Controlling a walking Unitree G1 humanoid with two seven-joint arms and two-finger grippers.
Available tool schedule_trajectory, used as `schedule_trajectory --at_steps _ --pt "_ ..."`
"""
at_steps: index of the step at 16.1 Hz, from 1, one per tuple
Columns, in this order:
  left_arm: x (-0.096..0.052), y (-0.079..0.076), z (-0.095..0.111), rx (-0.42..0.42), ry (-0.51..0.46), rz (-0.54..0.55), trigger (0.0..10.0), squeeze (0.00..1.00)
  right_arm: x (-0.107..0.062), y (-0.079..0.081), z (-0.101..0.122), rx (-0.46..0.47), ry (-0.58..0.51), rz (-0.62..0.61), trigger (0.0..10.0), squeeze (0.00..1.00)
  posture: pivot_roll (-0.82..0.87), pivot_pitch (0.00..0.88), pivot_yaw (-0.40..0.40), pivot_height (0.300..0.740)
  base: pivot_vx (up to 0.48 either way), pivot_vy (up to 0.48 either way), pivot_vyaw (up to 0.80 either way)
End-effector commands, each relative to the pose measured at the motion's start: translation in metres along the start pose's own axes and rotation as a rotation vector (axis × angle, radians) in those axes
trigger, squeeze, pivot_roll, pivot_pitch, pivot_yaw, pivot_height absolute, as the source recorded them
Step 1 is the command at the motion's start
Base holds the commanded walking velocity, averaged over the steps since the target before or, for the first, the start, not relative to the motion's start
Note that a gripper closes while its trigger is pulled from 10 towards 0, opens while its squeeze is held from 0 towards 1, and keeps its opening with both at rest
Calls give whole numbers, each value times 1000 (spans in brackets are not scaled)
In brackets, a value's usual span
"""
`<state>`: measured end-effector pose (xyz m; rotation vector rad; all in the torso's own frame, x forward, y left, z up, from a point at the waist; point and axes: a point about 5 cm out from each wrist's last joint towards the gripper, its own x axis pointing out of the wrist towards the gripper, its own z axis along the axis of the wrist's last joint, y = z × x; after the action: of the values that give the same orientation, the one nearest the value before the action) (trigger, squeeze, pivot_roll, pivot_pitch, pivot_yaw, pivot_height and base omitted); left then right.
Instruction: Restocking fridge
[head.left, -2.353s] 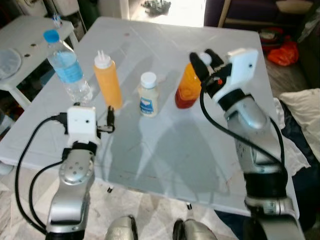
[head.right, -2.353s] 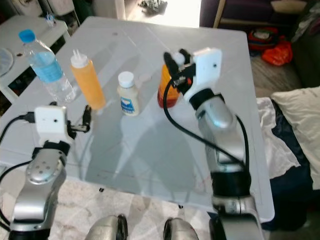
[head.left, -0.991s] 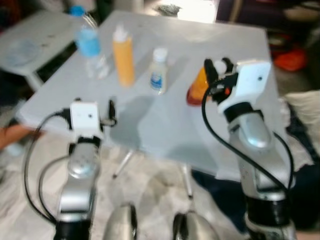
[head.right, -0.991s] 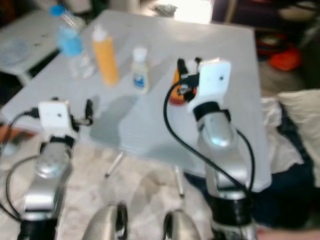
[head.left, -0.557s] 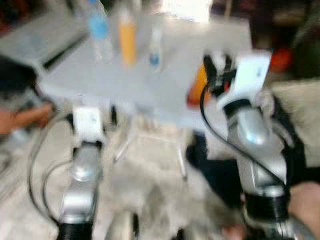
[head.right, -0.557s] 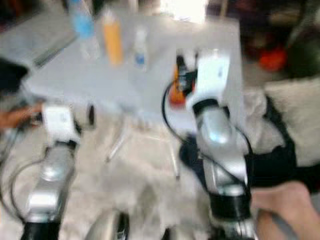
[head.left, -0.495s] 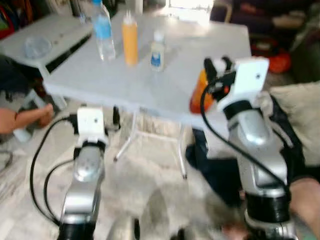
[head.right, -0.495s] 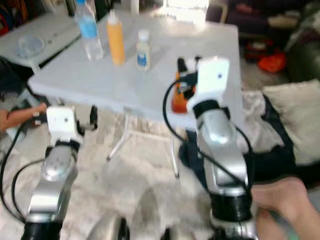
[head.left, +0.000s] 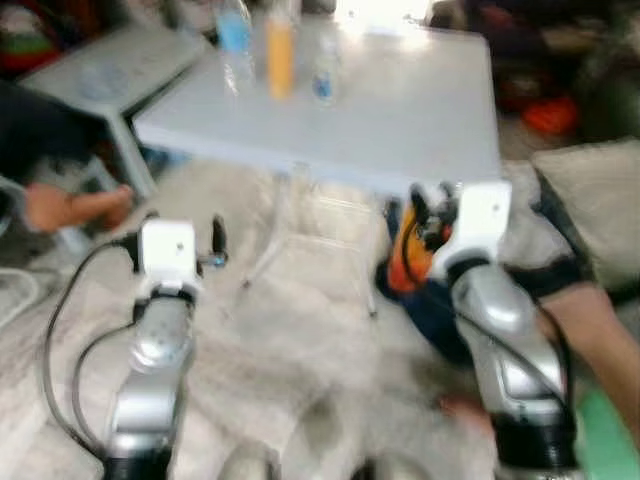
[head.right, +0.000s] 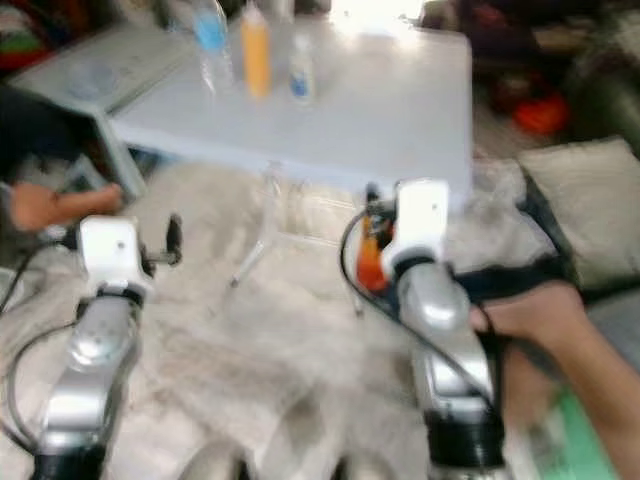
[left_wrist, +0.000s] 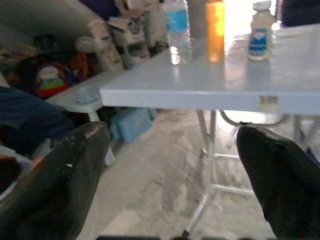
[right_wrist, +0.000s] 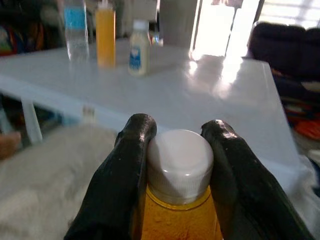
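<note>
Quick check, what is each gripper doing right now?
Left gripper: open, holding nothing.
Right gripper: shut on the orange plastic bottle with a white cap, clamped at the cap.

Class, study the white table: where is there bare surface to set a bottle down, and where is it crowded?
The white folding table is bare over its near half and its right side up to the edge. It is crowded at the far left, where the clear water bottle with blue label, the orange squeeze bottle and the small white bottle stand in a row.
</note>
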<state>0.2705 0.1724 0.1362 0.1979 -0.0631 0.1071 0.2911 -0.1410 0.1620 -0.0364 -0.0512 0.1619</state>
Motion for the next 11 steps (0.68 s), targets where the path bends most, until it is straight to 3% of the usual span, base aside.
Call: schedule_trajectory --at_steps 1,4,6,8,11 --pt "-1 2 -2 4 1 -4 10000 0 -2 15 12 51 -62 87 10000 0 16 31 -17 740 0 0 0" --pt "-2 -4 -6 -20 53 -21 10000 0 -4 22 9 47 -99 97 10000 0 25 29 -16 740 0 0 448" --pt "0 -11 6 39 -4 -42 10000 0 -3 24 13 63 -116 110 10000 0 30 35 -16 740 0 0 800" --pt "-2 -10 5 -10 0 -83 10000 0 -2 20 12 91 -113 109 10000 0 34 36 -17 740 0 0 800" --pt "-2 -4 4 -17 10 -38 10000 0 -2 19 10 124 -112 117 10000 0 39 34 -19 740 0 0 800"
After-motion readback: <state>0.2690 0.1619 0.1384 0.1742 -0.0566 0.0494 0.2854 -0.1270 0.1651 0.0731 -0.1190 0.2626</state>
